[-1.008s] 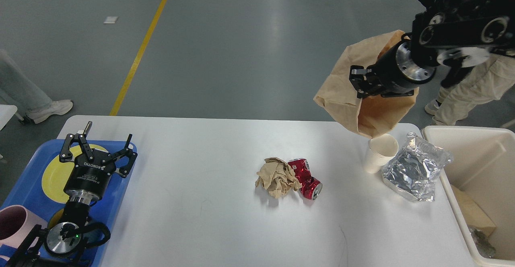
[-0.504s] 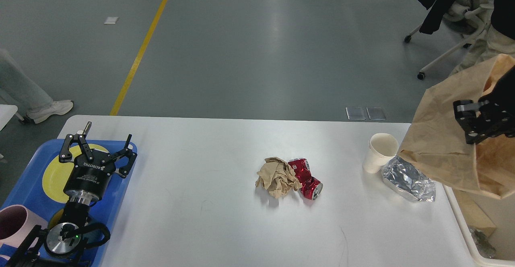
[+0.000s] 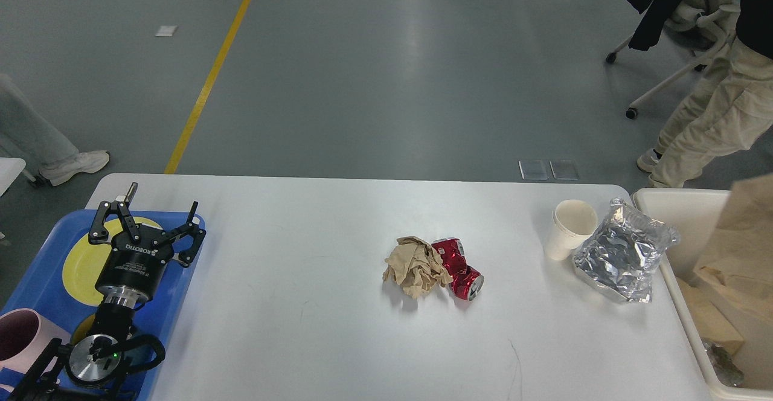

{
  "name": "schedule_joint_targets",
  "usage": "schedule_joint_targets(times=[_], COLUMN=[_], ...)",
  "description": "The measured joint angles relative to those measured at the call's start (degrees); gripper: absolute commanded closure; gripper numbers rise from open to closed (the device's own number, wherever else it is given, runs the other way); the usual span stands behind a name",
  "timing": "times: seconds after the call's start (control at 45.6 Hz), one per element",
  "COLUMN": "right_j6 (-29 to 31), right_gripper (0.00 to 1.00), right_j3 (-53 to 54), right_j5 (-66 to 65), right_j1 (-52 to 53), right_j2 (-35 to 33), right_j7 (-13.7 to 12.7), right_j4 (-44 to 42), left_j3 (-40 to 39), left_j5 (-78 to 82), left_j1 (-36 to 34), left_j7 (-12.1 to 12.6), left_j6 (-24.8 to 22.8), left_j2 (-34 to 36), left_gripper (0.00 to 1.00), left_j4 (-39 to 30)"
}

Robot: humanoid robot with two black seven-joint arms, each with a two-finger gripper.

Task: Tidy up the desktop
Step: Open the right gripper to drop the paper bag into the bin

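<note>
Desktop (image 3: 302, 304), the white surface, is filling the lower middle of the head view, lying between a blue tray (image 3: 181, 295) at its left end and a cream bin (image 3: 682, 208) at its right end. Near its centre a crumpled brown paper wad (image 3: 415, 266) is resting against a crushed red can (image 3: 459, 268) (the two are touching). Toward the right end a white paper cup (image 3: 569, 228) is standing upright just beside a silver foil bag (image 3: 625, 256), which is lying near the bin's wall. A brown paper bag (image 3: 746, 244) is being held over the bin by the right claw, at the picture's right edge. The left claw (image 3: 148, 223) is hovering over the tray with its fingers spread apart, grasping nothing. Under it a yellow plate (image 3: 81, 262) is lying on the tray, and a pink mug (image 3: 21, 334) is standing at the tray's near corner. The right claw is not showing anywhere in the view. Beyond the surface a person's legs (image 3: 706, 117) are standing on the grey floor (image 3: 362, 75).
</note>
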Motion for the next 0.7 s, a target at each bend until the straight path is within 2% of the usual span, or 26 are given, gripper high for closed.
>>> schedule_joint_targets(times=[0.132,0.263,0.438,0.701], right_j6=[-4.91,-9.66,-12.76,-15.16], right_gripper=[1.00,1.00,1.00,1.00], right_j3=[12.83,24.65,36.41,45.04], right_j5=[-0.26,-0.26,0.16,0.80], right_j1=[-16.99,-33.11,-52.45,-75.15], right_j2=[-2.38,-0.81,6.77,21.93], right_j7=[0.10,0.11,-0.03,-0.08], right_j4=[-7.68,-14.97,-28.96,-55.93], left_j3=[0.00,0.00,0.00,0.00], left_j5=[0.00,-0.03,-0.04,-0.04], left_j1=[0.00,0.00,-0.05,-0.08], left_j7=[0.02,0.06,0.07,0.07], left_j6=[0.00,0.00,0.00,0.00], left_j2=[0.00,0.00,0.00,0.00], left_gripper=[0.03,0.03,0.03,0.03], left_j4=[0.00,0.00,0.00,0.00])
